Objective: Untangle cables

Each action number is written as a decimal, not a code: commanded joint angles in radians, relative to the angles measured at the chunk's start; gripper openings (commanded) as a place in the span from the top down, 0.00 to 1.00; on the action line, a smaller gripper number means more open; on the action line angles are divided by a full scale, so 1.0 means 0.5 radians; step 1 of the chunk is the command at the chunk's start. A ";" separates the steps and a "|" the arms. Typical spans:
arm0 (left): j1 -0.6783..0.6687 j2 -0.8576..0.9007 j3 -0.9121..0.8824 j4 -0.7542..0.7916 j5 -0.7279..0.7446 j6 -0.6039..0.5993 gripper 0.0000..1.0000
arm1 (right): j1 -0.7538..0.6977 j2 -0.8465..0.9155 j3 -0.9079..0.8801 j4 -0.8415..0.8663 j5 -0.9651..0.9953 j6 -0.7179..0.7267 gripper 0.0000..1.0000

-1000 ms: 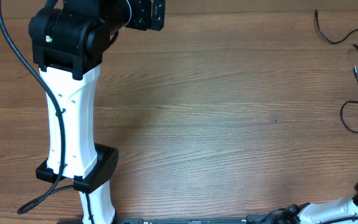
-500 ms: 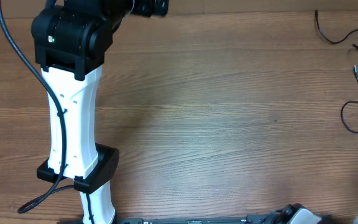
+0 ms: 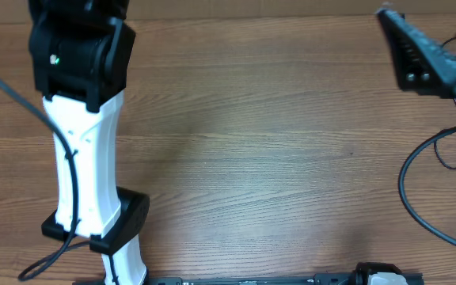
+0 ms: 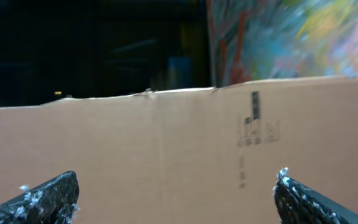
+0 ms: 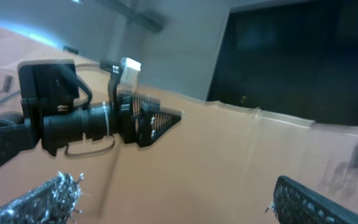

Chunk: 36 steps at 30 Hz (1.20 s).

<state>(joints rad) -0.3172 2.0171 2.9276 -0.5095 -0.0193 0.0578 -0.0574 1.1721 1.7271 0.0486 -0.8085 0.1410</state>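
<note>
The cables (image 3: 447,164) are thin black cords lying on the wooden table at the far right edge of the overhead view, largely covered by my right arm and its thicker wire. My right gripper (image 3: 408,49) hangs raised over the table's back right corner. In the right wrist view its jaws (image 5: 173,193) are open with nothing between them, facing a cardboard wall. My left gripper (image 4: 174,182) is open and empty too, looking at cardboard. It is out of the overhead view, where only the left arm (image 3: 81,158) shows. Neither wrist view shows a cable.
A cardboard wall (image 4: 166,143) stands behind the table. My left arm's black gripper shows in front of it in the right wrist view. The right arm's thick black wire (image 3: 406,190) loops over the table's right side.
The right arm has swung up from the bottom right corner to the back right, covering part of the cables. The left arm has shifted left and its gripper has left the overhead view.
</note>
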 commanded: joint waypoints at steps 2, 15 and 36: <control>-0.035 -0.336 -0.163 -0.140 -0.335 0.276 0.00 | 0.081 0.008 -0.008 -0.505 -0.011 0.013 0.00; -0.036 -1.483 -1.579 -0.288 -0.780 0.490 0.00 | 0.242 -0.700 -0.249 -1.202 0.352 -0.555 0.00; -0.034 -2.731 -2.631 -0.276 -0.760 0.491 0.00 | 0.214 -2.060 -0.509 -1.147 0.202 -0.532 0.00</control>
<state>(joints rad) -0.3279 0.6472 1.6306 -0.6113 -0.3882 0.2916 0.0547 0.2226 1.5150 -0.5350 -0.7033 -0.1310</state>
